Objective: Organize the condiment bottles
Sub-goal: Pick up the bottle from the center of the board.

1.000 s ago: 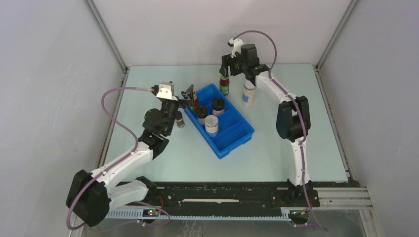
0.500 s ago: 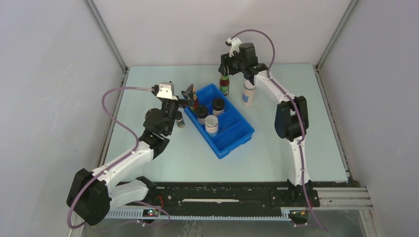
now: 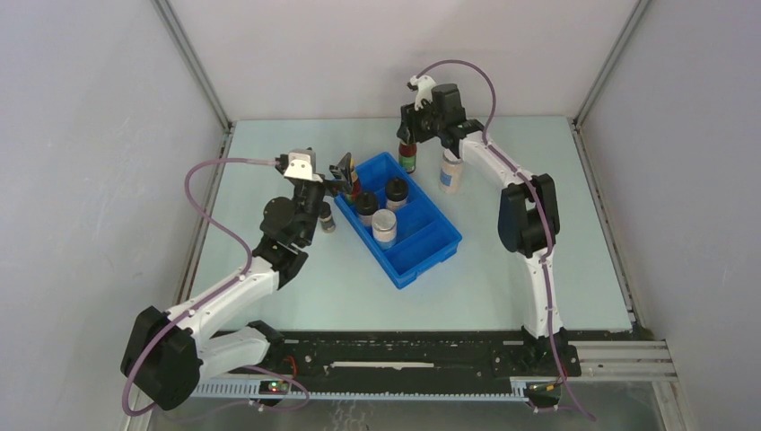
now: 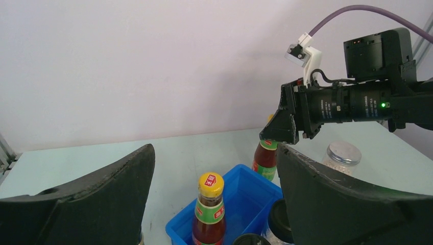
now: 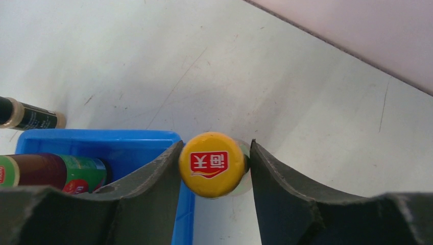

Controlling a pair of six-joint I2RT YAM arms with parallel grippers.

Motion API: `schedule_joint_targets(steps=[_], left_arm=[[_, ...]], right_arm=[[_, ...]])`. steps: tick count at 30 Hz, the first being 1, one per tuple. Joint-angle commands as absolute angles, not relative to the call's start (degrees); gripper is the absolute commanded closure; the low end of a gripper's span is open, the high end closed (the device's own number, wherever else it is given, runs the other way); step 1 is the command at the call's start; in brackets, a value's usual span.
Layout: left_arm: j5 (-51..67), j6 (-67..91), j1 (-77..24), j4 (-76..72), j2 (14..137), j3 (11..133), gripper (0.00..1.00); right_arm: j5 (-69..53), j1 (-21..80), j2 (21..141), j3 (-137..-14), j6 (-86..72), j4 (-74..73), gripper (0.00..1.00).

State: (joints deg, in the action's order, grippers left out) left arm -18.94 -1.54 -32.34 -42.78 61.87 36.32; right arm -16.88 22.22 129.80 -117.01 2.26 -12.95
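A dark-red bottle (image 3: pixel 408 159) with a yellow cap (image 5: pixel 212 163) stands on the table just past the far corner of the blue tray (image 3: pixel 422 247). My right gripper (image 3: pixel 409 135) is over it from above, its jaws closed in on the cap, one finger touching and the other a sliver off. A second dark-red bottle (image 4: pixel 210 206) stands in the tray's far-left end. My left gripper (image 4: pixel 214 153) hangs wide open above it, holding nothing. Two black-lidded jars (image 3: pixel 396 191) and a white-capped jar (image 3: pixel 384 224) also stand in the tray.
A pale jar (image 3: pixel 451 172) with a silvery lid (image 4: pixel 343 154) stands on the table right of the gripped bottle. A short jar (image 3: pixel 327 218) stands outside the tray's left side, beside my left wrist. The tray's near-right compartment (image 3: pixel 429 235) holds nothing.
My right gripper's jaws have closed in around the bottle's cap, and that wrist has shifted slightly. My left arm has stayed still.
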Motion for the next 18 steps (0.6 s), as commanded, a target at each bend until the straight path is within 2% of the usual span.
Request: schedule_joint_targets(steps=[1,6,10,15,18], left_arm=[[-19.95,-2.15,-32.06,-45.66,60.99,34.72,0.08],[-20.15,-1.99,-32.06,-45.7,60.78,34.51,0.08],[-20.34,-1.85,-32.03,-45.88,60.68,34.37,0.08],[-20.48,-1.78,-32.05,-45.96,60.78,34.26,0.08],[-20.57,-1.67,-32.08,-46.1,60.82,34.21,0.08]], right_arm=[[-17.05,22.59,127.9,-115.25,2.37,-11.55,0.42],[-17.21,22.5,127.72,-114.98,2.33,-11.77,0.54],[-16.97,22.48,127.55,-114.94,2.45,-11.61,0.76],[-16.38,22.5,127.45,-114.91,2.7,-11.67,0.98],[-15.66,22.5,127.35,-114.88,3.0,-11.62,1.0]])
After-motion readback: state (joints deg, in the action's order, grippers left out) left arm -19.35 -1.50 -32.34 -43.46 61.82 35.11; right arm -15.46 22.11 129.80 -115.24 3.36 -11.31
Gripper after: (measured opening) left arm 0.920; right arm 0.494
